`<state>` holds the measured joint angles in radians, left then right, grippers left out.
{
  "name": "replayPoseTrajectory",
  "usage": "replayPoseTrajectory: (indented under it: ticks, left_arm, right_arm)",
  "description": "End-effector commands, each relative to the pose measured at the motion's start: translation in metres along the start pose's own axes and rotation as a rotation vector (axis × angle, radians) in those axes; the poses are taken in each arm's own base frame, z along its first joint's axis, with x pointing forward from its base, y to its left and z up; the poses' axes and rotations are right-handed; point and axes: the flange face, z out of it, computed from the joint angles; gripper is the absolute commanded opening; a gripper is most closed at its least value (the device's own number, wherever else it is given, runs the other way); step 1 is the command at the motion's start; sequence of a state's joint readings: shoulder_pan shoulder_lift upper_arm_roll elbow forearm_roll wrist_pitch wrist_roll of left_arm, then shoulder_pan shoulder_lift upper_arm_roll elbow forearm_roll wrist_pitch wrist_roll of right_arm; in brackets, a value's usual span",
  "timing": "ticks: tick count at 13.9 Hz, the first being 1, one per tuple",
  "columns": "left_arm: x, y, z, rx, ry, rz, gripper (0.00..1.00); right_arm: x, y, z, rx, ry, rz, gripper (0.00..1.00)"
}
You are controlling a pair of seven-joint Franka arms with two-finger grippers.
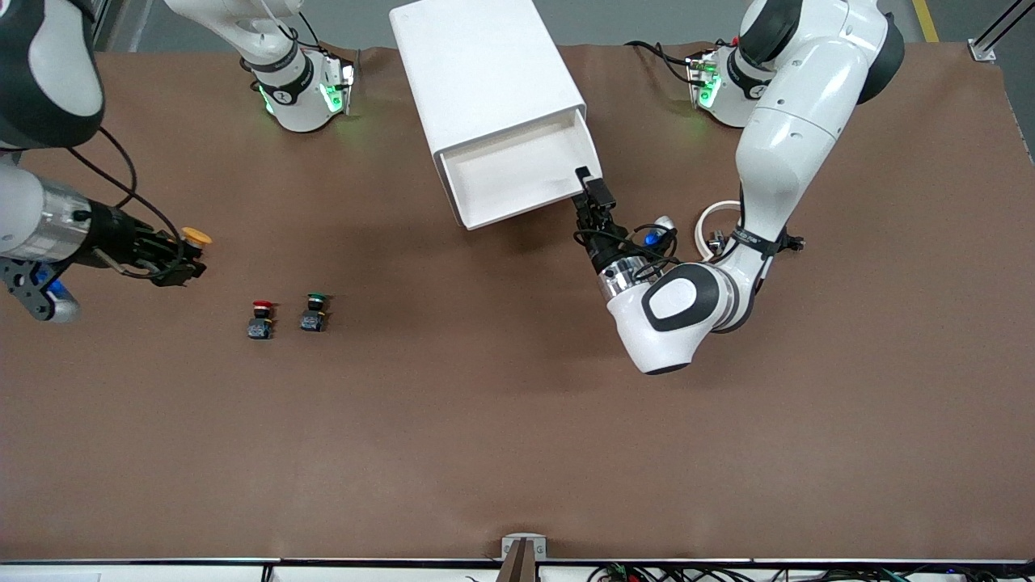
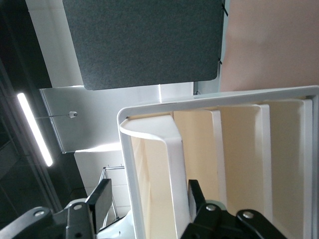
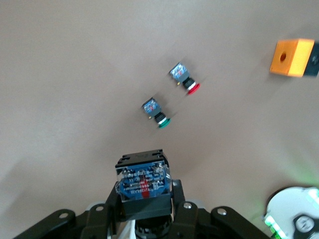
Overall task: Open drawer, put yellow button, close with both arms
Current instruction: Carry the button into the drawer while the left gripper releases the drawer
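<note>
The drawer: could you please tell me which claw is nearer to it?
Left. The left claw sits at the open drawer front; the right claw, gripping the yellow button, is away toward the right arm's end.

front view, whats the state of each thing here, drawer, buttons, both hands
Top white tray drawer of the white cabinet: pulled open, nothing in it.
Yellow-capped push-button: lifted off the brown table, gripped in the right hand.
Red-capped push-button: resting on the table, untouched.
Green-capped push-button: resting beside the red one, untouched.
Left hand: at the drawer's front edge, fingers apart around its rim.
Right hand: shut on the yellow button.
</note>
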<state>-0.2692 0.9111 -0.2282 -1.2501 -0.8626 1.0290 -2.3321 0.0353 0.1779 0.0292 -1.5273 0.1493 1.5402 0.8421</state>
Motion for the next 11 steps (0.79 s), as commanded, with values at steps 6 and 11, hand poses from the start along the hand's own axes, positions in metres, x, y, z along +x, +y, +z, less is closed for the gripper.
replayPoseTrajectory:
  ticks: [6, 11]
  left_arm:
    - [0.035, 0.015, -0.037, -0.271, 0.106, 0.013, 0.79]
    - [0.044, -0.018, -0.071, -0.557, 0.277, 0.247, 0.88]
  right_arm:
    - [-0.105, -0.065, 0.006, -0.002, 0.02, 0.214, 0.0]
    - [-0.181, -0.106, 0.019, 0.026, 0.054, 0.366, 0.0]
